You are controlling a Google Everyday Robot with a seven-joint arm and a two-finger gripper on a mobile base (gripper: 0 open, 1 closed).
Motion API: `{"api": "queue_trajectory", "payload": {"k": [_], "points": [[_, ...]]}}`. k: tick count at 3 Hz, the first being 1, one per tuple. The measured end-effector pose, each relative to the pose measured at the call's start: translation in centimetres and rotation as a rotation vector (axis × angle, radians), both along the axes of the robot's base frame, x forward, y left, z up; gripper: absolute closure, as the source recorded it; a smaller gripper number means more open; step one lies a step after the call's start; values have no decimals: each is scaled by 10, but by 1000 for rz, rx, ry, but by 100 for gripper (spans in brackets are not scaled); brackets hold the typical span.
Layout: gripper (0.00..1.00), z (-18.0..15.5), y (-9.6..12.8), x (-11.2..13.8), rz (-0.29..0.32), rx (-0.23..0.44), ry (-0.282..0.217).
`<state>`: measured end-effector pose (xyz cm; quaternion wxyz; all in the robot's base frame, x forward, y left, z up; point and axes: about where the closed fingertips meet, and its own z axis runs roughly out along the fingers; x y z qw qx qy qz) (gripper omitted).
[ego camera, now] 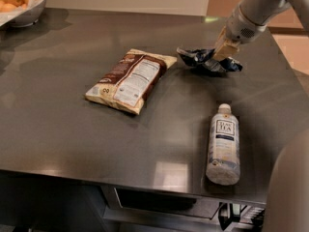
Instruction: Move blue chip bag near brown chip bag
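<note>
The blue chip bag (205, 61) is a small crumpled navy foil bag just above the dark table, right of centre at the back. My gripper (218, 53) comes down from the upper right and is shut on the bag's middle. The brown chip bag (131, 79) lies flat to the left, tan with a dark brown panel and a white label. A short gap of table separates the blue bag's left tip from the brown bag's upper right corner.
A clear tea bottle (222, 144) with a blue-white label lies on its side near the front right edge. A white bowl of oranges (19, 1) stands at the back left corner. The table's front edge (145, 182) runs along the bottom.
</note>
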<state>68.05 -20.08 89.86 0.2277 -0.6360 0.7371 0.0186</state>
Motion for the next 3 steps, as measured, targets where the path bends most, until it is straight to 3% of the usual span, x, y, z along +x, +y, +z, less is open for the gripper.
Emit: {"api": "queue_trajectory", "payload": {"k": [1, 3], "points": [[100, 11, 32, -21, 40, 61, 23], [59, 28, 79, -70, 120, 153, 92]]}}
